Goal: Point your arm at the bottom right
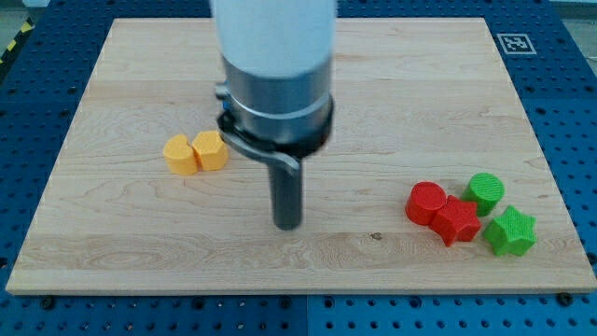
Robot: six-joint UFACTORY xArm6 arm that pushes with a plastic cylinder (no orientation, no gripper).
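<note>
My tip (288,225) rests on the wooden board (121,243) a little below its middle. Two yellow blocks sit to its upper left, touching each other: a rounded one (180,155) and a hexagon-like one (212,149). At the view's lower right lies a cluster: a red cylinder (426,203), a red star (457,221), a green cylinder (485,191) and a green star (510,231). The tip is well left of that cluster and touches no block.
The arm's white and grey body (275,75) hangs over the board's upper middle and hides part of it. A black and white marker (515,43) is at the board's upper right corner. A blue perforated table (578,112) surrounds the board.
</note>
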